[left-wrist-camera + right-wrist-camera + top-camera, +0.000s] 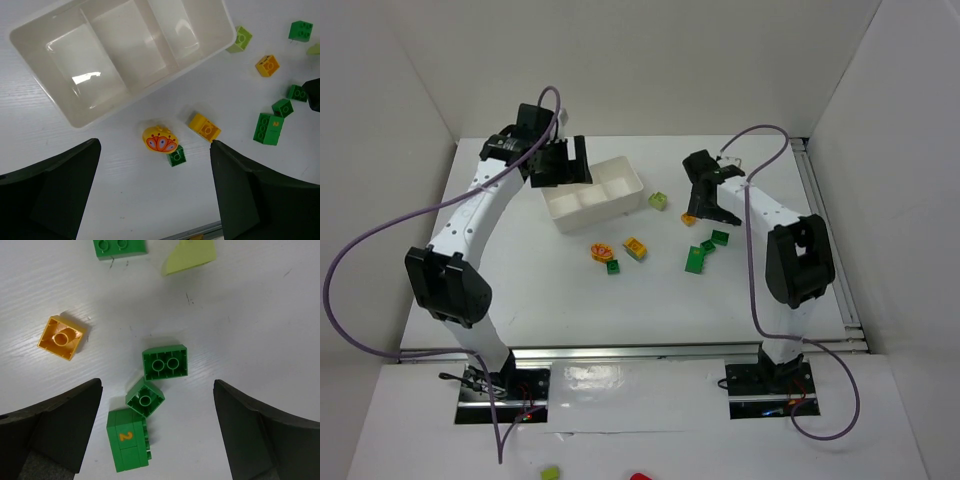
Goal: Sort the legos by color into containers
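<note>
While both arms lean over the worktop (570, 300), legos: all loose on it, outside the tray (582, 216).
Tray: white, three compartments in a row, far-left part of the worktop, set at an angle.
Left end effector (563, 168): jaws wide apart, hovering at the tray's left end, gripping nothing.
Right end effector (712, 208): jaws wide apart, over the right-hand cluster, clamped on nothing.
Lime brick (660, 201): just beside the tray's right end, not touching it.
Orange brick (689, 219): right by the right end effector's fingers in the top view; contact cannot be told.
Two-stud green brick (165, 362): between the right fingers in the wrist view, flat, hollow underside up.
One-stud green brick (145, 399): just beside the two-stud one, against the corner of the "2" brick.
"2" brick (127, 440): larger, dark green, yellow numeral on its side.
Far green brick (300, 30): beyond the orange brick, apart from the cluster.
Second lime piece (192, 257): top edge of the right wrist view, cut off.
Yellow brick (204, 126): mid worktop, in front of the tray.
Yellow domed piece (160, 139): red-orange pattern, touching the small green brick (176, 156).
</note>
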`<state>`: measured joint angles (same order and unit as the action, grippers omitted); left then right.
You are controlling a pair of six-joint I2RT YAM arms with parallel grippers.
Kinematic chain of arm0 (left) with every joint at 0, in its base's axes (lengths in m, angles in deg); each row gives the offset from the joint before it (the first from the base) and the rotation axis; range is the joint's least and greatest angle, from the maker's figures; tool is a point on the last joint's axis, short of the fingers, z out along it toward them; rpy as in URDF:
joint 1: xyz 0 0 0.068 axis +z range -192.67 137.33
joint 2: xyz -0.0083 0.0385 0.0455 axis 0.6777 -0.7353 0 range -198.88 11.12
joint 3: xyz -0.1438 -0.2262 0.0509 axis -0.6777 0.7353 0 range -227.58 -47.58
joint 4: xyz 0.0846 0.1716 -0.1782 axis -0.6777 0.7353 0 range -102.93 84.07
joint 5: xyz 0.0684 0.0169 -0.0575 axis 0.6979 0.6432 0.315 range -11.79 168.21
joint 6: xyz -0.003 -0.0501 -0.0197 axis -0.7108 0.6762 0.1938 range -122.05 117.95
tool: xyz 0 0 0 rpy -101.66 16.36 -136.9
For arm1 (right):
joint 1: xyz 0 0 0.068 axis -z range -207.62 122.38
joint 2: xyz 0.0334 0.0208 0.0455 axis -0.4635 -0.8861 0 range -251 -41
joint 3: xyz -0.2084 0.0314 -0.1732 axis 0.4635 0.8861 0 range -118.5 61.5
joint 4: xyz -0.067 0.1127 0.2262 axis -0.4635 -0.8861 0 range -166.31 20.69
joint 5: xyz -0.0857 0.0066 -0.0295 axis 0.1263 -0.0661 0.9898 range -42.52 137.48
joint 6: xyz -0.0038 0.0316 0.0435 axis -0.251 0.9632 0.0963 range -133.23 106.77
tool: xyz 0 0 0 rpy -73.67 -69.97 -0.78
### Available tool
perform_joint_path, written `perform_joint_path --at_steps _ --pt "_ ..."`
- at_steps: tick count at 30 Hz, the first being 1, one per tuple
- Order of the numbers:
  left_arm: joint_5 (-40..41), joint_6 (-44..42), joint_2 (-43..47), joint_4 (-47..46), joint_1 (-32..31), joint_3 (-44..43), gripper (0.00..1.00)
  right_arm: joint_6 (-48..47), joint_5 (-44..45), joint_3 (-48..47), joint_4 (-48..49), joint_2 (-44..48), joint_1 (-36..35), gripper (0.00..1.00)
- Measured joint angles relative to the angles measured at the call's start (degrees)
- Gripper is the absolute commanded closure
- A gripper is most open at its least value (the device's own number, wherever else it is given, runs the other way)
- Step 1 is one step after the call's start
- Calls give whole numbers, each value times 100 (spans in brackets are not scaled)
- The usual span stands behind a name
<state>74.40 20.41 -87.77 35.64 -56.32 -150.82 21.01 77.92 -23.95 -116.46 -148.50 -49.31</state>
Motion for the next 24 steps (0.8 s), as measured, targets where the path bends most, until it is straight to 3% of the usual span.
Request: perform_joint_path --at_steps 9,16,20,24 --pt "83 -4 -201 111 -313 -114 0 -4 -173 304 505 509 -15 1" --pt "297 -20 -219 107 -389 -142 0 -424 -575 1421 1154 1298 -175 28" --pt "337 -122 -219 63 -614 -142 0 -835 -1082 1641 1438 1764 72 27" --pt "260 -129 -229 170 -767 -223 0 -1311 -1178 1073 1502 1255 297 23"
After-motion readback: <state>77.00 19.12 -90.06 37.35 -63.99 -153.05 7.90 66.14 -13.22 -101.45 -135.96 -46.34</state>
